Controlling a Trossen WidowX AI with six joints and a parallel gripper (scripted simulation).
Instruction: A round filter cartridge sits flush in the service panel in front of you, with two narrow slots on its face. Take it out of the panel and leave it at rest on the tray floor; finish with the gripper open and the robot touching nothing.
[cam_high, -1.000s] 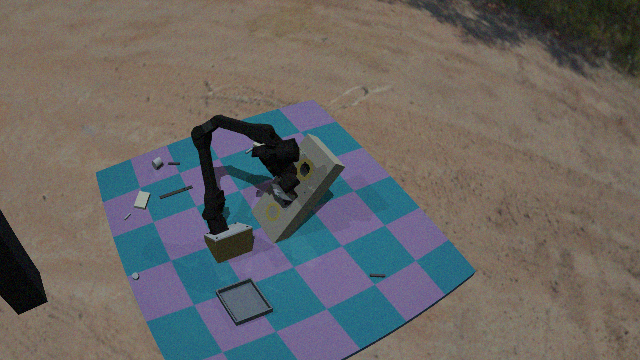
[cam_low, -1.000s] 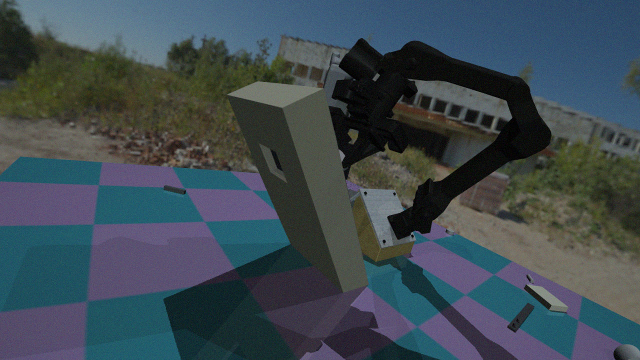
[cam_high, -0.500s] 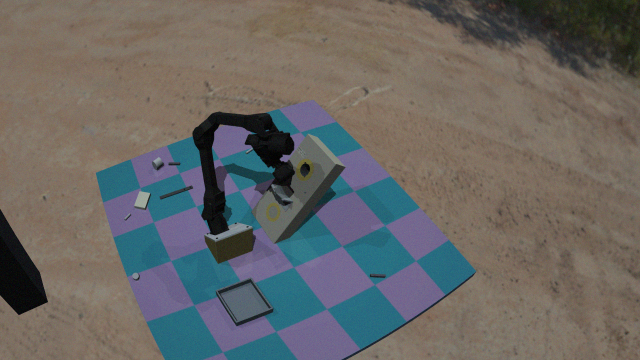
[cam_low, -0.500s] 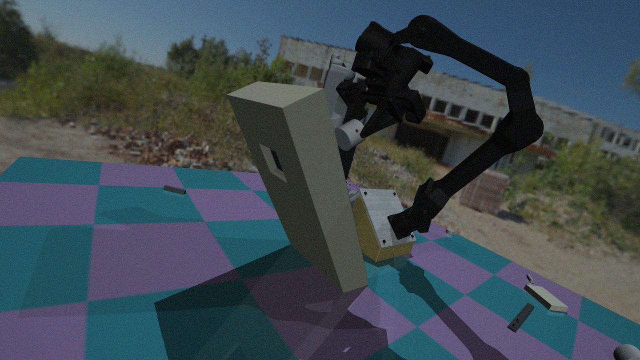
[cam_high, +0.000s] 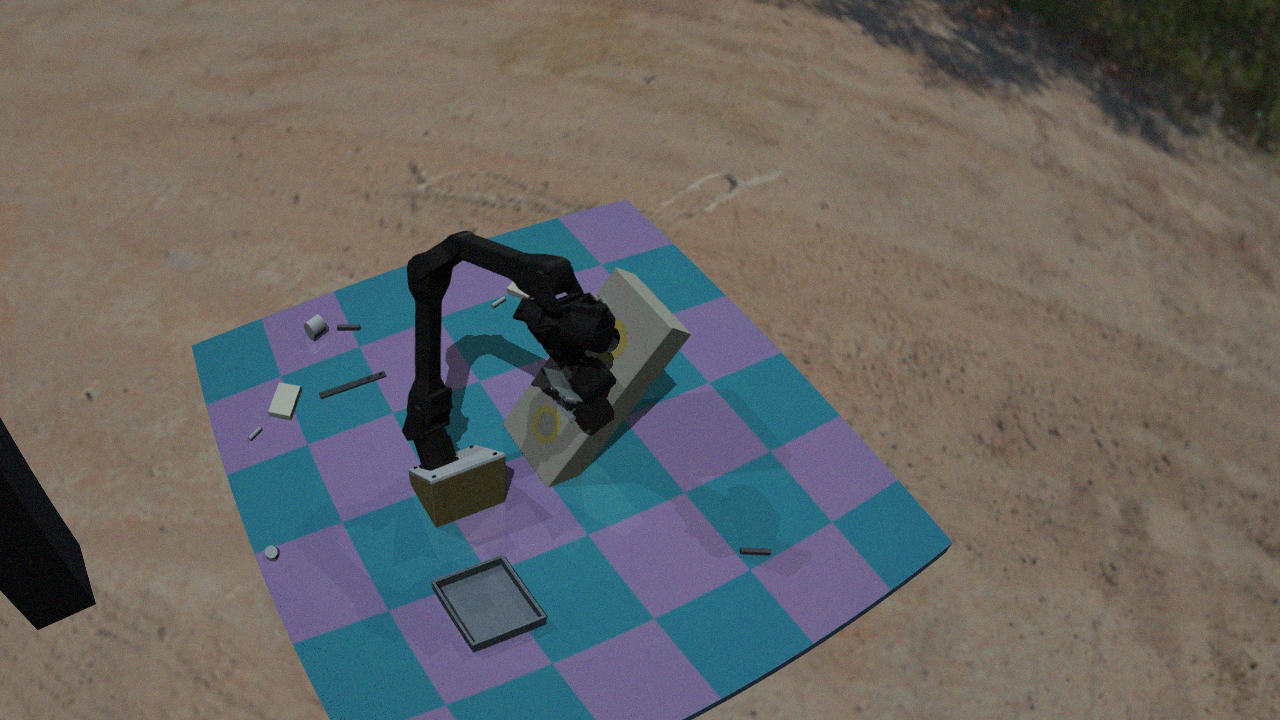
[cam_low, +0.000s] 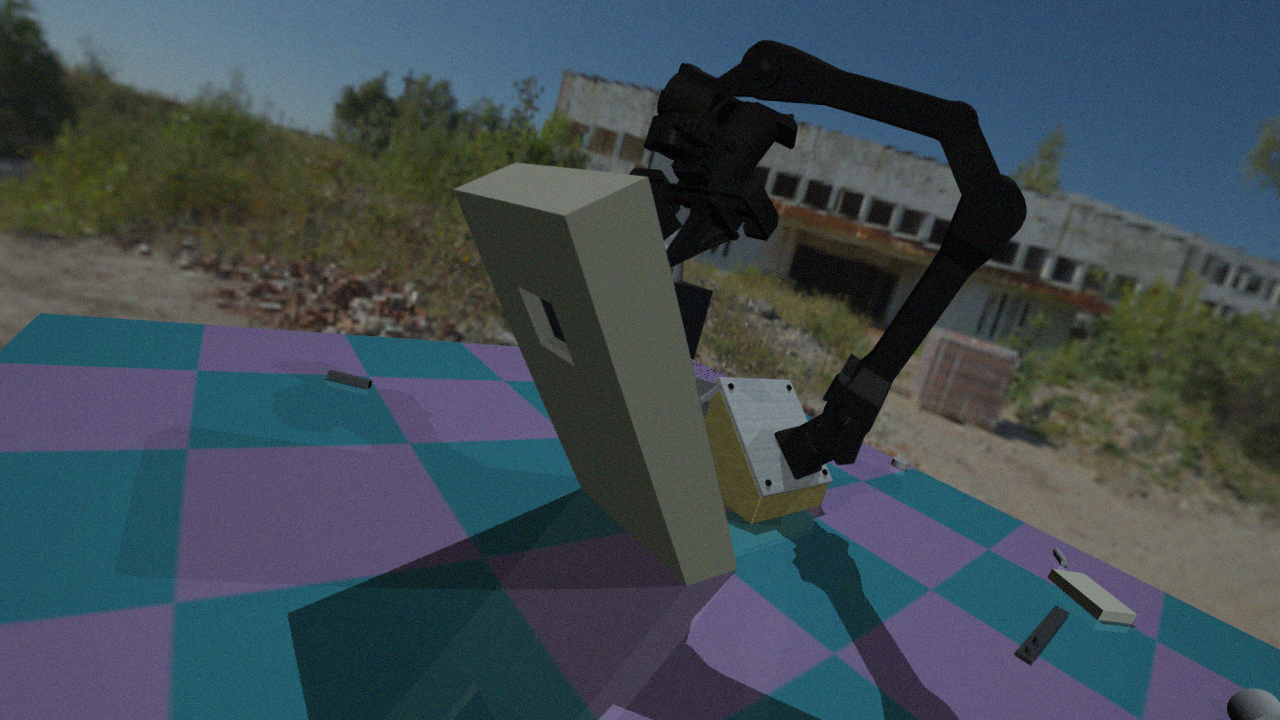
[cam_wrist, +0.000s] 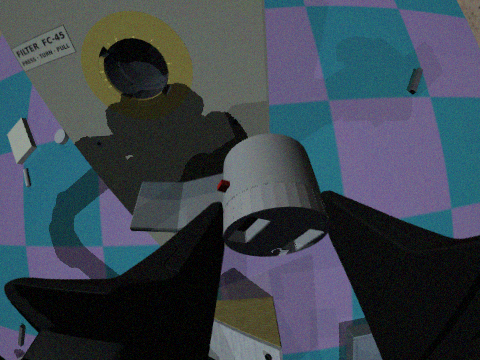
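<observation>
The filter cartridge (cam_wrist: 270, 160), a grey cylinder with a dark face, two slots and a small red mark on its side, is out of the panel. My gripper (cam_wrist: 272, 206) is shut on it, one finger on each side, in front of the panel. The tilted beige service panel (cam_high: 646, 308) (cam_low: 626, 358) (cam_wrist: 225, 45) shows an empty round opening (cam_wrist: 135, 70) inside a yellow ring. The shallow grey tray (cam_high: 510, 637) lies on the checkered mat, beyond the robot's base from the panel. In the top and exterior views the cartridge cannot be made out behind the arm and panel.
A grey ledge (cam_wrist: 172, 205) juts from the lower panel. The robot's base block (cam_high: 469, 492) (cam_low: 760, 447) stands between panel and tray. A pale block (cam_high: 284, 401) (cam_low: 1092, 595), a dark bar (cam_high: 352, 385) (cam_low: 1041, 635) and a small dark rod (cam_high: 754, 551) (cam_low: 349, 379) lie on the mat.
</observation>
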